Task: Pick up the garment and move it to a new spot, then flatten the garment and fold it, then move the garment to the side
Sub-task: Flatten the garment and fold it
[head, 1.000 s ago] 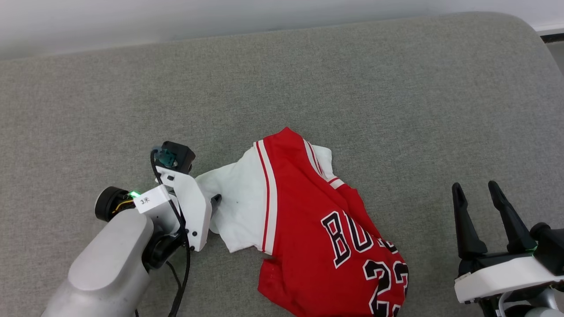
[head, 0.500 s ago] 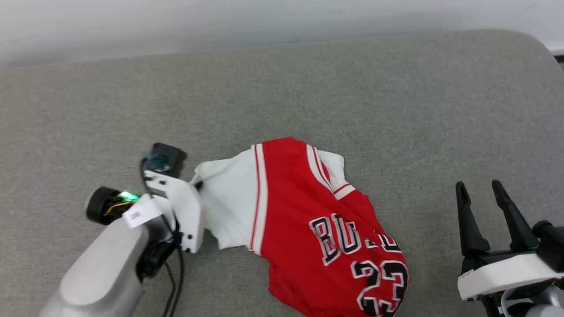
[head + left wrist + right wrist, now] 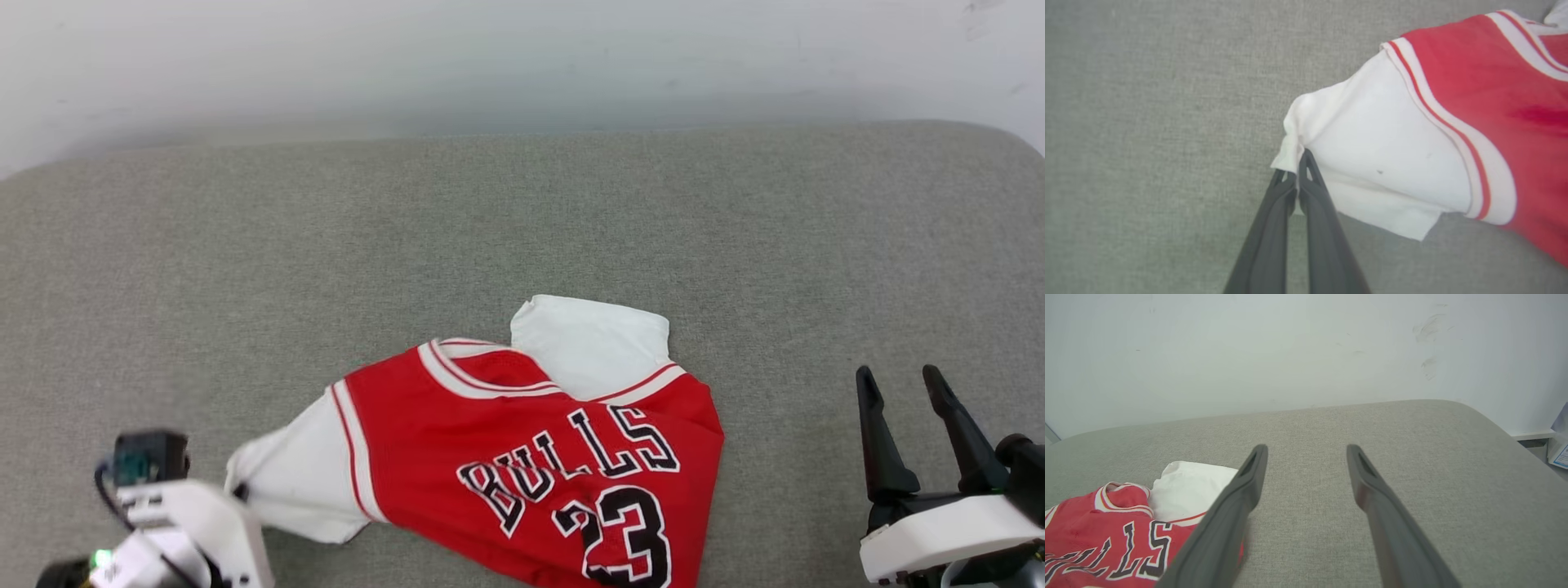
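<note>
The garment (image 3: 522, 457), a red jersey with white sleeves and black "BULLS 23" lettering, lies rumpled on the grey cushion (image 3: 522, 220) at the lower middle of the head view. My left gripper (image 3: 1297, 171) is shut on the edge of its white sleeve (image 3: 1372, 159); in the head view this gripper (image 3: 238, 492) sits at the lower left, fingers mostly hidden by its white wrist housing. At the lower right, my right gripper (image 3: 903, 388) stands open and holds nothing, right of the garment (image 3: 1106, 535); its open fingers (image 3: 1249, 473) point over bare cushion.
The grey cushion (image 3: 1331, 457) ends in a rounded far edge below a pale wall (image 3: 522, 57). Its right corner curves off, with a white ledge and a paper (image 3: 1560, 453) beyond it.
The left gripper shut on the white sleeve and pulled it toward the lower left; the garment slid and spread, lettering now readable. The head view also shifted. The right gripper stayed open.
</note>
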{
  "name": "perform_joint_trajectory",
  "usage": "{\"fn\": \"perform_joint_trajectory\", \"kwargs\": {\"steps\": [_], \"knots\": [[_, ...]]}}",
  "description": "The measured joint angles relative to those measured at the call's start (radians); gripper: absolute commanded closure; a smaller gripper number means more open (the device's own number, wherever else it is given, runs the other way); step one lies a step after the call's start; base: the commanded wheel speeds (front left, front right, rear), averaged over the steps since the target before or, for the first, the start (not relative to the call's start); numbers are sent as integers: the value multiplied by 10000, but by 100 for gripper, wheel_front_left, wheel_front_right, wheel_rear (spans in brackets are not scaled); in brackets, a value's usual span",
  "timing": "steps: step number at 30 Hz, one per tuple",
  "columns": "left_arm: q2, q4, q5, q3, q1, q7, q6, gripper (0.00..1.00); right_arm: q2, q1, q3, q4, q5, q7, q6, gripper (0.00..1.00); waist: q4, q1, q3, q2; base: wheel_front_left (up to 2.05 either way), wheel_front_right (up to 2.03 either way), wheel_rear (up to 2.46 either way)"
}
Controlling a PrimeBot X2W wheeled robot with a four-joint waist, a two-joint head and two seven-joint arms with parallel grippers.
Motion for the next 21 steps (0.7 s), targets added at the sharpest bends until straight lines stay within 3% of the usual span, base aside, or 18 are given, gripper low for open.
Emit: {"fn": "perform_joint_trajectory", "kwargs": {"steps": [7,8,9,21], "knots": [[-497,249,-550,140,1031,-466,54,100,-2,1,-6,-111,-63,142,0,0,69,0,-51,0,0,0,0],[-570,318,-560,150,1028,-573,21,95,-2,1,-8,-125,-81,173,0,0,74,0,-69,0,0,0,0],[-746,454,-487,148,952,-936,2,0,0,3,-15,-182,-130,263,0,0,76,0,-156,0,0,0,0],[-859,33,991,430,127,-4102,-19,0,-2,-20,-291,35,21,453,0,0,13,0,-459,0,0,0,0]]}}
